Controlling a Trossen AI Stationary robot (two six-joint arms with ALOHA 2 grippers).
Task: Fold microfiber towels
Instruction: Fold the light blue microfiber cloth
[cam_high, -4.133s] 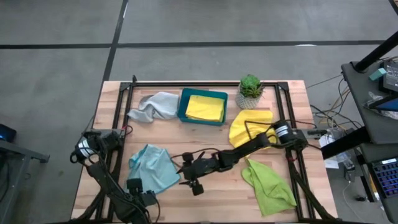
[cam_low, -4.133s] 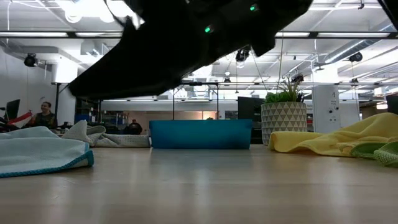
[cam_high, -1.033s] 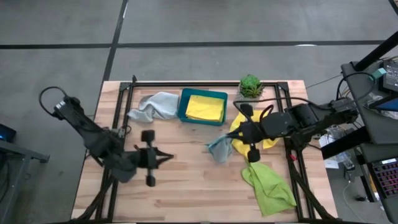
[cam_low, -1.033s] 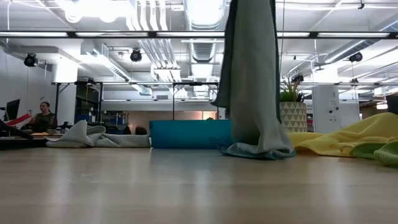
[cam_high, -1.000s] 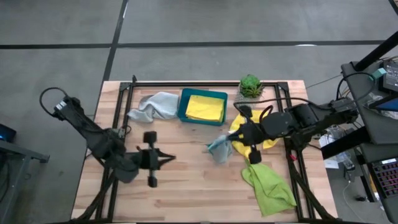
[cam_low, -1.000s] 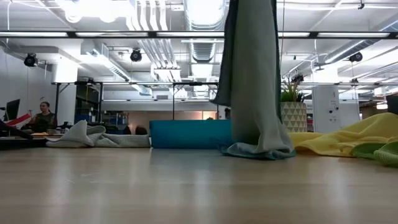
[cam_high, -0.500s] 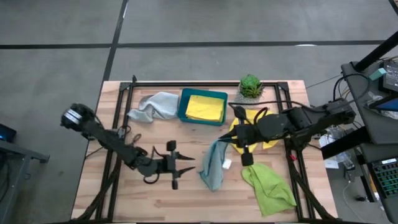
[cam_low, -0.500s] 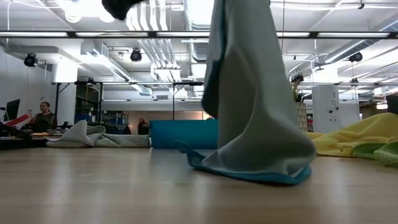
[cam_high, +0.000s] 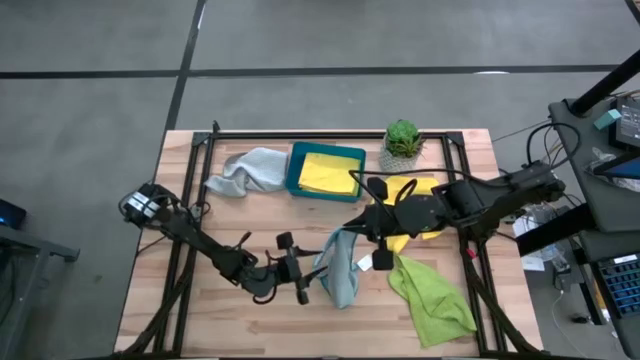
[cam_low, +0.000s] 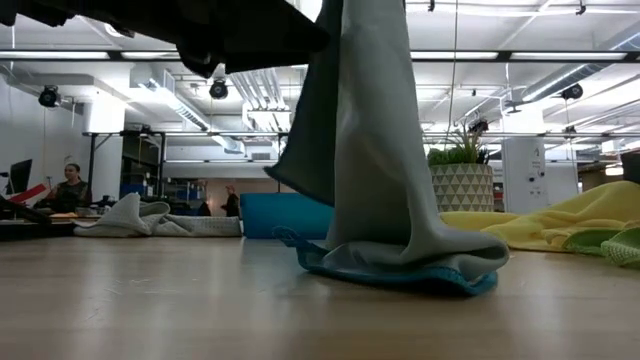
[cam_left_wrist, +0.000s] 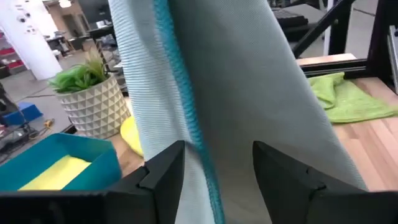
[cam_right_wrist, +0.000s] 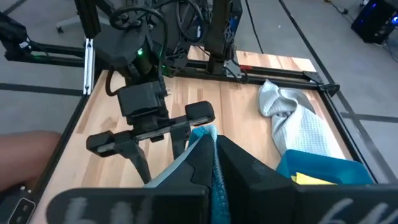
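While the right gripper (cam_high: 352, 232) pinches the light blue towel (cam_high: 340, 268) aloft at mid-table, hem pooled on the wood, the left gripper (cam_high: 312, 277), jaws spread, should close squarely on the hanging edge (not a fold). Teal tray (cam_high: 294, 171), plant (cam_high: 402, 138) and yellow towel (cam_high: 414, 186) crowd behind.

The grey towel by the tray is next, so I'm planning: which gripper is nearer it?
Left, narrowly. The left gripper sits toward the table's front from the grey towel; the right gripper is farther across, holding the blue towel.
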